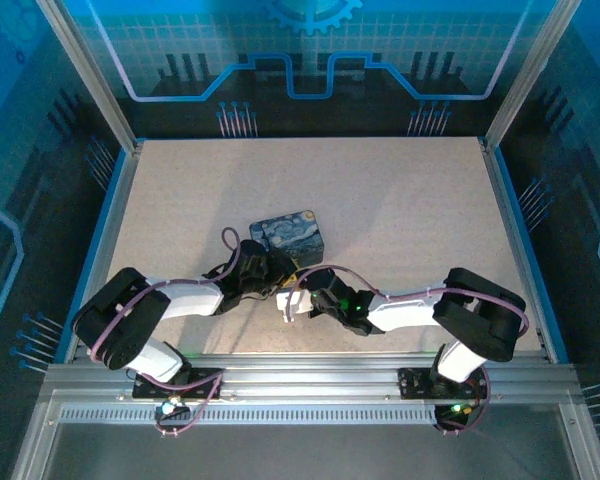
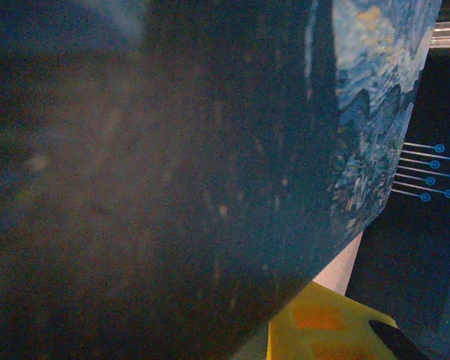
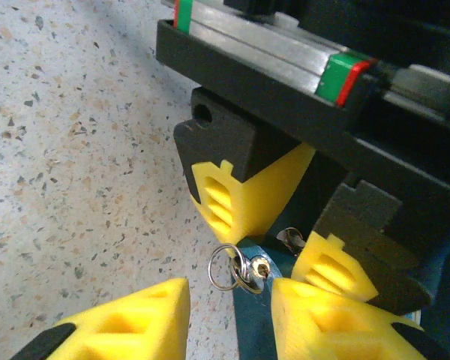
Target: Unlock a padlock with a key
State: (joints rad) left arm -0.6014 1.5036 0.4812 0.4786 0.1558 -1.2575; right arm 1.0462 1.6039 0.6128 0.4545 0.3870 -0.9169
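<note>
1. Left gripper (image 1: 270, 277): it reaches to the near edge of the case (image 1: 288, 233), which lies mid-tabletop (image 1: 400, 200). In the right wrist view its fingers (image 3: 236, 199) stand a little apart with a small silvery piece in the gap. Whether they pinch that piece cannot be told.
2. Padlock (image 3: 289, 238): judged to be the silvery piece between the left fingers, just in front of the case.
3. Key (image 3: 255, 268): judged to be the bright piece just beside the padlock, carrying a wire ring (image 3: 223, 268). Whether its blade sits in the lock cannot be told.
4. Right gripper (image 3: 232, 294): its fingers (image 3: 142, 322) are spread, one on each side of the ring and key. They appear to touch neither.
5. Step in hand: probably the approach to grasp the key, with the lock not yet opened.
6. Next move: the right fingers would need to close squarely on the key's head, not on the loose ring. A turn about the blade's axis would follow while the left gripper holds the padlock steady. A slip onto the ring would only swing it.
</note>
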